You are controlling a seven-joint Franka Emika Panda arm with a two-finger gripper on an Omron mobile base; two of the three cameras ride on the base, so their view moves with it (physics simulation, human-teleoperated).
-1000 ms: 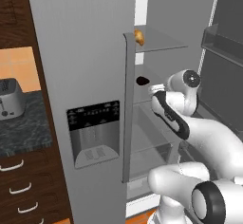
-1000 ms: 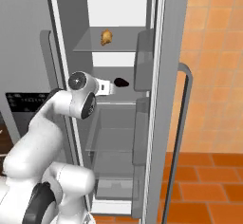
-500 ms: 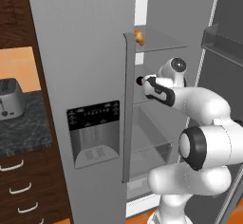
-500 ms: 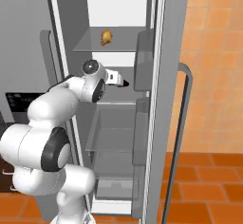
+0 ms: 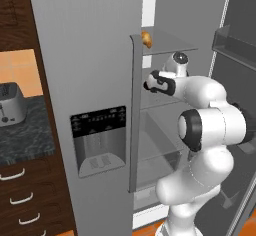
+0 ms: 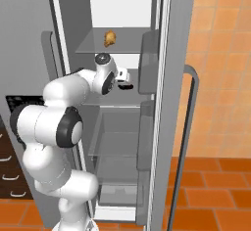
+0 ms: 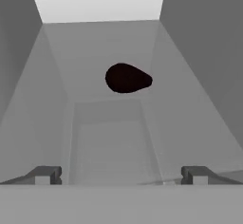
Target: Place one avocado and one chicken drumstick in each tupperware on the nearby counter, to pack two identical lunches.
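Note:
A dark avocado (image 7: 127, 78) lies on a grey fridge shelf, straight ahead of my gripper (image 7: 121, 175). The gripper is open, its two fingertips wide apart with nothing between them, and still short of the avocado. My gripper (image 5: 150, 83) reaches into the open fridge at middle-shelf height. A golden-brown chicken drumstick (image 5: 146, 38) (image 6: 110, 37) sits on the shelf above. The black marbled counter (image 5: 30, 135) lies to the left of the fridge. The tupperware is out of view.
A silver toaster (image 5: 10, 104) stands on the counter over dark wooden drawers (image 5: 17, 195). The shut fridge door with its dispenser panel (image 5: 99, 137) is left of the arm. The open door with bins (image 6: 147, 68) stands close on the right. The floor is orange tile (image 6: 215, 186).
The arm has risen and folded closer to the fridge. The hand has pushed further in at the avocado's shelf. The jaws have stayed wide.

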